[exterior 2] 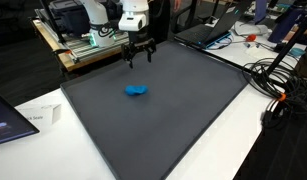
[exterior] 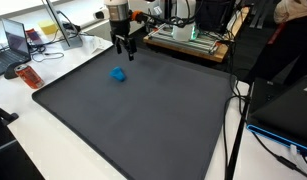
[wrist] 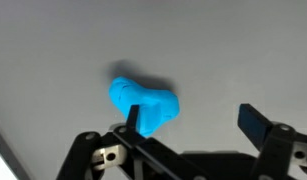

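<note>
A small bright blue lump (exterior: pixel 118 74) lies on the dark grey mat (exterior: pixel 143 120); in an exterior view it shows as a flattish blue shape (exterior 2: pixel 136 91). My gripper (exterior: pixel 125 52) hangs high above the mat, nearly straight over the lump, also seen from the opposite side (exterior 2: pixel 139 58). In the wrist view the blue lump (wrist: pixel 143 103) sits on the mat just beyond my left finger (wrist: pixel 134 116), while my gripper (wrist: pixel 193 120) stands open with the lump well below its fingers.
A laptop (exterior: pixel 15 42) and an orange object (exterior: pixel 28 76) sit on the white desk beside the mat. Equipment racks (exterior: pixel 188 38) crowd the far edge. Cables (exterior 2: pixel 278 85) trail along one side. A paper slip (exterior 2: pixel 38 118) lies near a corner.
</note>
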Tool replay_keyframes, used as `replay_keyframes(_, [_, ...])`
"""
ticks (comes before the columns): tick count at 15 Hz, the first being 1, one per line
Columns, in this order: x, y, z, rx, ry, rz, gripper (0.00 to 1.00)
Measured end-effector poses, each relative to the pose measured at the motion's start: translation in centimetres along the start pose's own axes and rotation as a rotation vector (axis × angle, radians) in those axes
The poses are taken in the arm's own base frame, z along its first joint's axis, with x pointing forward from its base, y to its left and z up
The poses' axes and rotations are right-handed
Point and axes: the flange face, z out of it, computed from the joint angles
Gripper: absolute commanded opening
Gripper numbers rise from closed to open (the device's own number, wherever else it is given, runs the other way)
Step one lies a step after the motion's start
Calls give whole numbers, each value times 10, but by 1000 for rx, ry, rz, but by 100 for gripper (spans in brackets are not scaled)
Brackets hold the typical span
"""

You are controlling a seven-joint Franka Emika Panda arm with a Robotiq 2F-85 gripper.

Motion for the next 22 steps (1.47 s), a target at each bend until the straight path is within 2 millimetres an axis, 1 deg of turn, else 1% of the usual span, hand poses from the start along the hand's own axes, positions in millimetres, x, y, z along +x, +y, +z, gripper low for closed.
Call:
replay_keyframes(4, [3,-19,-6,-91,-34,87,100])
replay_keyframes(9, [11,-47,-23,-150,-116,155,100])
replay_keyframes(14, [31,-67,-37,-213,-159,265,100])
replay_keyframes(17, [44,-78,-34,-268,-167,362,100])
replay_keyframes(22, [63,-104,-18,-394,-187,526,100])
